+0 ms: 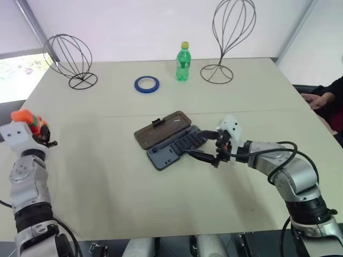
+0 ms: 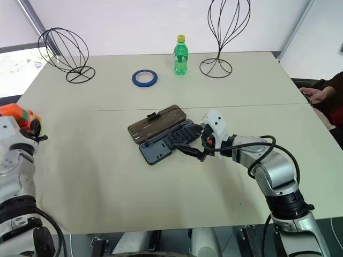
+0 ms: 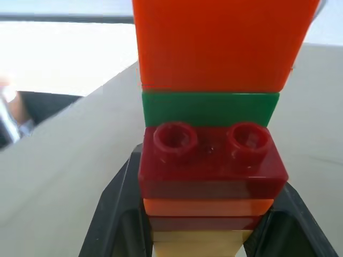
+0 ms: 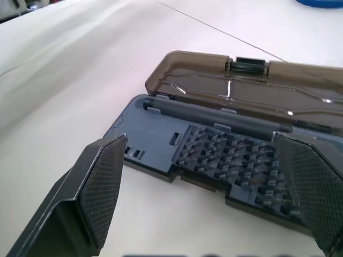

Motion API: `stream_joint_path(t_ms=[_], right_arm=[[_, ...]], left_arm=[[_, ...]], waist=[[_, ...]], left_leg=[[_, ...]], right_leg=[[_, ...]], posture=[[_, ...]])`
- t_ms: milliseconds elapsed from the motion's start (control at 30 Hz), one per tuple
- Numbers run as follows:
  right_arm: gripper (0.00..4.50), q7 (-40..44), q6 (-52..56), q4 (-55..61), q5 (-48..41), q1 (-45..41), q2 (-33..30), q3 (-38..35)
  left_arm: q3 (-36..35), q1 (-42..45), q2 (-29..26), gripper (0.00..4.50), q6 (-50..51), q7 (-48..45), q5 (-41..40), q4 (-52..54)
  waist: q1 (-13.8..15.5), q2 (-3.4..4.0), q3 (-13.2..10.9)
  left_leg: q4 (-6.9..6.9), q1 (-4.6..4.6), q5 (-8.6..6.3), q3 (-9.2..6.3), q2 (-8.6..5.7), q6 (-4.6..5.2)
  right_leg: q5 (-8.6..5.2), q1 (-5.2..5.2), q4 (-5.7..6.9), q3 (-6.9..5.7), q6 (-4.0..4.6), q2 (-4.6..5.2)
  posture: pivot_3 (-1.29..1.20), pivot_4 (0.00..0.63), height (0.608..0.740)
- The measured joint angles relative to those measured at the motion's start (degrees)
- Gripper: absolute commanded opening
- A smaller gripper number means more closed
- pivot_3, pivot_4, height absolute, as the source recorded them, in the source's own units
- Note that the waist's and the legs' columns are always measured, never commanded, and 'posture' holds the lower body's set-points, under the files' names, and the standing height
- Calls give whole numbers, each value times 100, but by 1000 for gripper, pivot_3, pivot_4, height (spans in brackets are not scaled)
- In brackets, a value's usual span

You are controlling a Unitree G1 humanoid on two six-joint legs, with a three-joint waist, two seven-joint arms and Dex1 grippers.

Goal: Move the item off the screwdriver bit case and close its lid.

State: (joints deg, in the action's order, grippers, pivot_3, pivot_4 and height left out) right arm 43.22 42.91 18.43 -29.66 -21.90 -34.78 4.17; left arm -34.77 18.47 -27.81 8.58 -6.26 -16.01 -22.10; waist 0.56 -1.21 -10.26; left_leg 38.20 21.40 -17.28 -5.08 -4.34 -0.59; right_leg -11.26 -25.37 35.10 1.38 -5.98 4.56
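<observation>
The item (image 3: 214, 107), a stack of toy blocks with an orange top over green, red and yellow layers, sits between the two black fingers of my left gripper (image 3: 206, 222), which is shut on it. In the head view it hangs at the table's far left edge (image 1: 28, 119), well away from the case. The screwdriver bit case (image 1: 177, 148) lies open mid-table, its dark tray of bits bare. Its brown lid (image 1: 161, 128) lies flat behind the tray. My right gripper (image 1: 206, 145) is open at the tray's right end, its fingers (image 4: 102, 187) either side of the tray (image 4: 225, 155).
A blue tape ring (image 1: 146, 84) and a green bottle (image 1: 183, 62) stand at the back. Two wire stands (image 1: 72, 60) (image 1: 231, 37) rise at the far corners. A person's hand (image 1: 320, 99) rests at the right edge. Bare table (image 1: 107, 182) lies in front of the case.
</observation>
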Motion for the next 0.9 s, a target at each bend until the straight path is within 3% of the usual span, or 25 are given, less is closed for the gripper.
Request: stream_joint_path(t_ms=[67,267,300,567,900], right_arm=[[4500,8,1,0,8,-3,0,0],[4500,8,4,0,12,-34,0,0],[4500,8,4,0,13,-34,0,0],[4500,0,3,0,22,-31,-1,-2],[4500,61,-99,-113,87,11,8,-1]], left_arm=[[2,-23,58,1370,-125,107,25,-220],[40,-30,94,4306,-415,89,27,-337],[50,-30,94,4450,-440,70,28,-384],[56,-435,100,4450,-558,-119,-220,-71],[-481,-3283,380,4450,925,-988,-2221,3307]], waist=[[-4,-2,1],[7,-6,3],[6,-6,3],[-41,-6,3],[-119,-5,3]], left_leg=[[0,0,0,0,1,0],[0,0,0,1,-1,0],[0,0,0,2,-1,0],[-3,1,-1,2,2,0],[-5,-2,-4,5,9,3]], right_leg=[[0,0,0,0,0,-1],[0,1,0,0,0,3],[0,1,0,0,0,3],[0,-3,0,5,1,10],[-2,2,-4,8,3,12]], posture=[[0,150,740],[0,150,740],[0,150,740],[0,150,740],[0,150,740]])
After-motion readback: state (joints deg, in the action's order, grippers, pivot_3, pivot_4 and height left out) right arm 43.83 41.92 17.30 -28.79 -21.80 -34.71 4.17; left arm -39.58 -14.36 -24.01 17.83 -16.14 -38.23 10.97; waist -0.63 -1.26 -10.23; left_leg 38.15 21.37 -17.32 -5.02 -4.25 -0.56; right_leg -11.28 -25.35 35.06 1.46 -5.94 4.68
